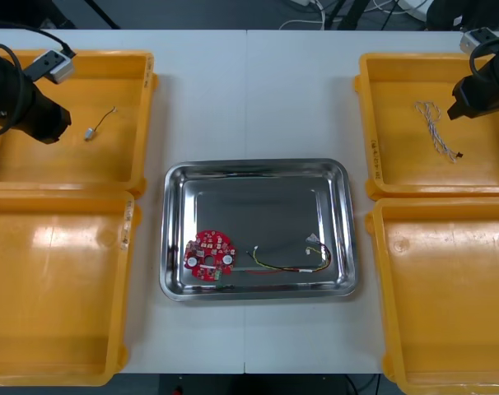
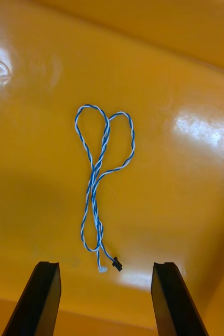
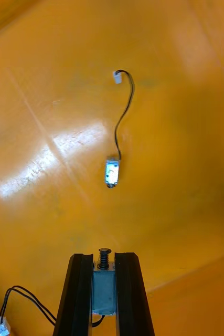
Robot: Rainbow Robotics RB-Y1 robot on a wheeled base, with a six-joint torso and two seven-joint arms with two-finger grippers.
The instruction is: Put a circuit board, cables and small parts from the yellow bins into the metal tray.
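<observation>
Hovering over a far yellow bin (image 1: 68, 160), the left gripper (image 3: 104, 257) is clamping a boxy small metal part (image 3: 104, 289); the right gripper (image 2: 105, 266) is hanging spread wide above a looped twisted cable (image 2: 93, 178).

A pale, matte table (image 1: 258, 107) spreads across the front view; a thin seam (image 1: 246, 99) runs straight down its middle, from far edge to near edge; beyond the far edge lies a dark floor (image 1: 208, 12), with a loose tangle of white cords (image 1: 314, 6) (and some dark, angled shapes too dim to name); light falls evenly, leaving only soft shadows on the tabletop.
</observation>
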